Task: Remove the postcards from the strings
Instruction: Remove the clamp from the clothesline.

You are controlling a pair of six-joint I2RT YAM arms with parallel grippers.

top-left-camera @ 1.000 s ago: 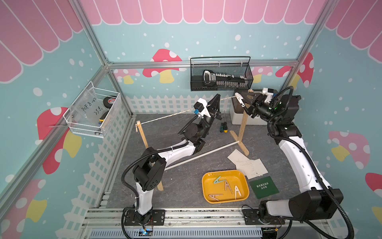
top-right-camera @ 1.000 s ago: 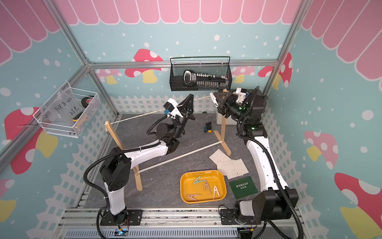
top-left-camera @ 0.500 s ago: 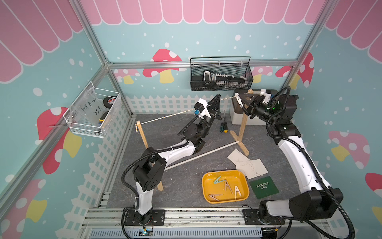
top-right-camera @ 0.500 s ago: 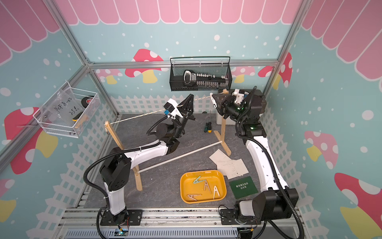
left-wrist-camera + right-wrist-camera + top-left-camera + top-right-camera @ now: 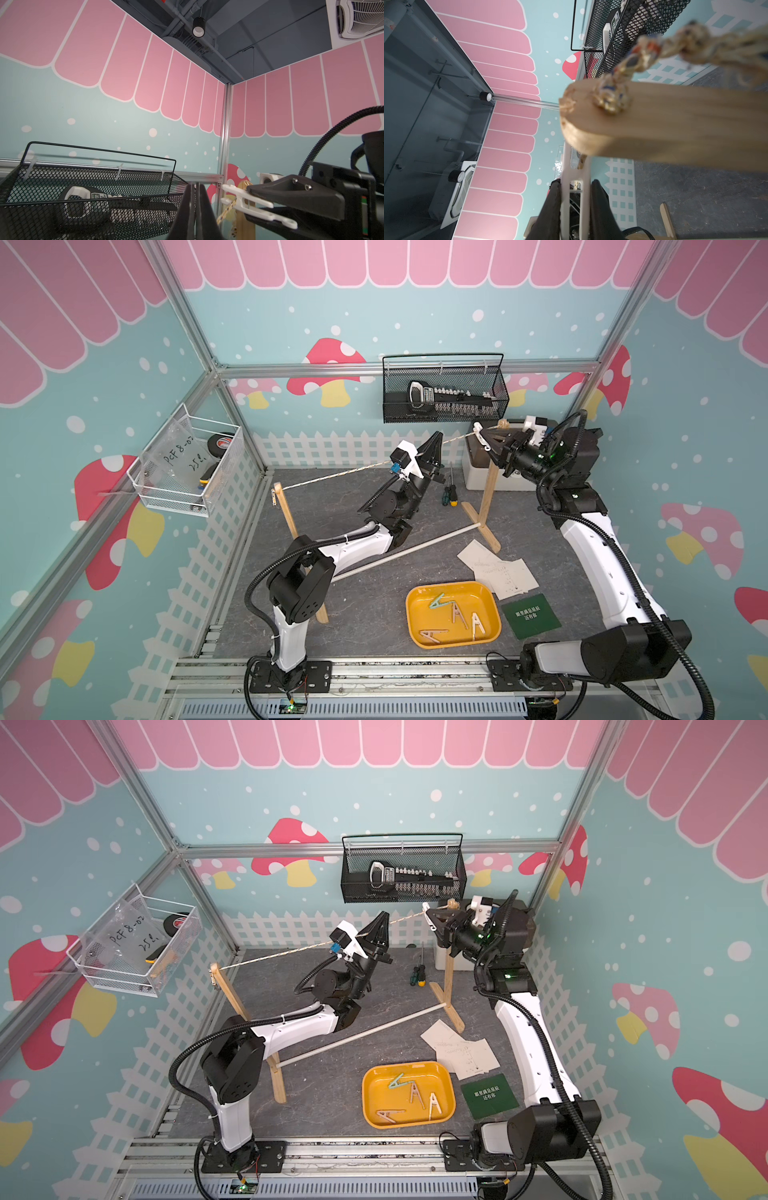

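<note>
No postcard hangs on the string (image 5: 340, 475); it runs bare between the two wooden posts. White postcards (image 5: 498, 572) lie in a loose heap on the floor, with a dark green one (image 5: 532, 616) beside them. My right gripper (image 5: 492, 441) is at the right post's top (image 5: 675, 124), shut on a white clothespin (image 5: 564, 166) that sits on the string. That clothespin (image 5: 245, 197) has its mouth parted around the twine. My left gripper (image 5: 437, 437) points upward beside the string at mid-span. Its jaws stand a thin slit apart, with nothing between them (image 5: 195, 186).
A yellow tray (image 5: 415, 601) on the floor holds several clothespins. A black mesh basket (image 5: 444, 393) hangs on the back wall just above the string. Two screwdrivers (image 5: 449, 493) and a grey box (image 5: 473, 472) lie behind the right post. A white rod (image 5: 415, 549) joins the posts' feet.
My right gripper's jaws have closed in on the white clothespin. My left gripper's jaws have parted slightly from fully shut. Neither arm has shifted much.
</note>
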